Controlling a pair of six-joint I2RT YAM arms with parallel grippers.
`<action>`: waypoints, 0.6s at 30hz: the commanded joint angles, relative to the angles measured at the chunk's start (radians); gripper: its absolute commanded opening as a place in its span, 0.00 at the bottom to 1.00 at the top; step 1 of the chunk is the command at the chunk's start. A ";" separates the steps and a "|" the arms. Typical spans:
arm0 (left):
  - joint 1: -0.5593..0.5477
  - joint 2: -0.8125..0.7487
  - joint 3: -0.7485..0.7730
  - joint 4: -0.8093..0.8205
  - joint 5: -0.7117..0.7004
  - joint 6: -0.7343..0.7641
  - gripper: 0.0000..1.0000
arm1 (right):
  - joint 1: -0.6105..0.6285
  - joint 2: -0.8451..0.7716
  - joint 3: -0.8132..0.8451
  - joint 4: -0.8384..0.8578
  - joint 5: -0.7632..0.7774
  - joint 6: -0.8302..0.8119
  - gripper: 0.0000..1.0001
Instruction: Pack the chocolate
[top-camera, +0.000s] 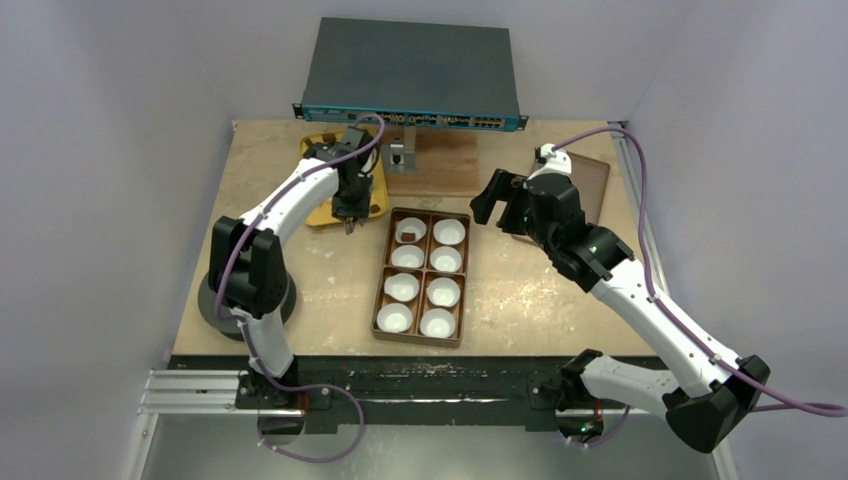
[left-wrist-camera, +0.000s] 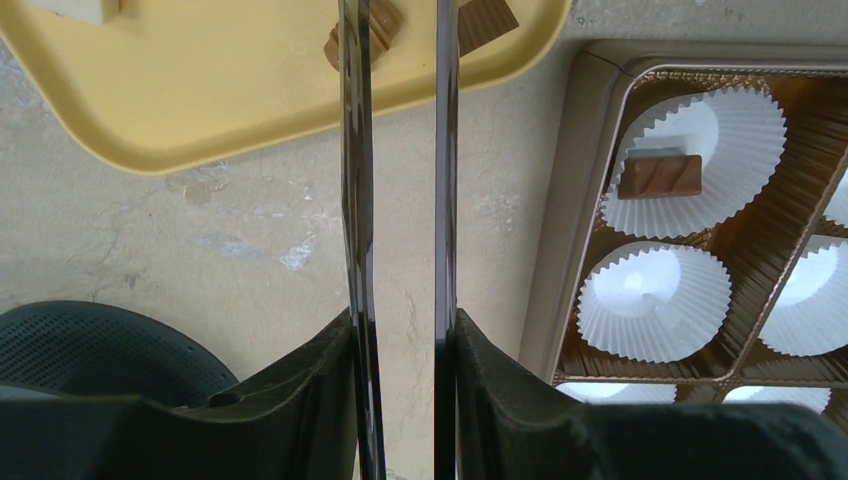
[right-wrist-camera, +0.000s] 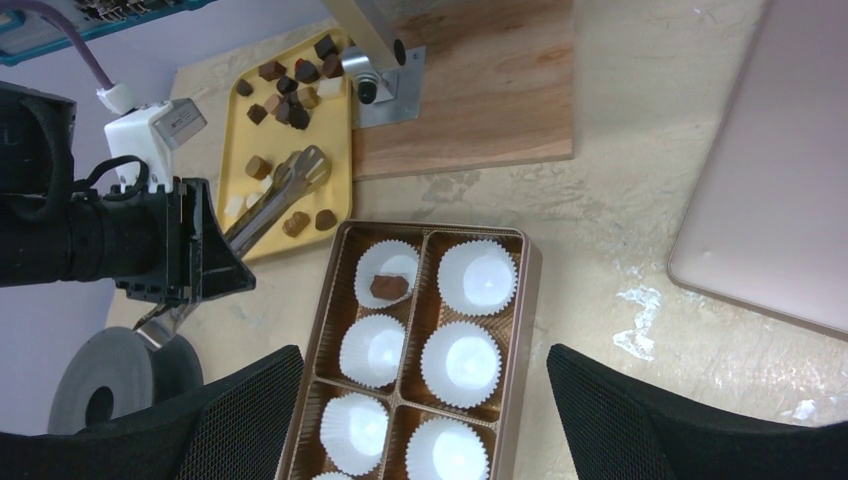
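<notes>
- Two steel arms of the tongs (right-wrist-camera: 283, 190) are clamped between the fingers of the left gripper (left-wrist-camera: 400, 335); the jaws are partly closed, pressing on the arms' outer sides.
- Held this way, the tongs reach out over the yellow tray (left-wrist-camera: 200, 90), with a narrow gap between the two arms.
- One tan chunk lies against the left arm and another sits just outside the right arm; whether the tips touch either cannot be told.
- Wide apart and empty, the fingers of the right gripper (right-wrist-camera: 425, 350) hang above the table, to the right of the box (right-wrist-camera: 528, 300), touching nothing.
- Most of the chocolate (right-wrist-camera: 290, 85) lies loose on the tray, left of the box: small chunky bits, mainly dark brown with a few tan and pale ones. They are bunched at the far end and scattered nearer the tongs.
- One brown piece (left-wrist-camera: 660, 175) lies in the white paper cup (left-wrist-camera: 735, 125) in the box's far-left compartment.
- Seven other cups hold nothing, as the top view shows.
- Flat and pinkish-brown, the lid (right-wrist-camera: 770, 170) lies on the table (right-wrist-camera: 610, 190), to the right of the box.
</notes>
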 joint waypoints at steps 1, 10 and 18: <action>0.011 0.014 0.049 0.006 -0.015 0.025 0.30 | -0.002 -0.027 -0.003 0.008 0.007 -0.007 0.89; 0.011 -0.018 0.057 -0.010 -0.018 0.034 0.26 | 0.000 -0.035 0.000 0.000 0.025 -0.008 0.89; 0.011 -0.103 0.030 -0.027 -0.015 0.034 0.25 | -0.001 -0.034 0.005 -0.001 0.028 -0.008 0.89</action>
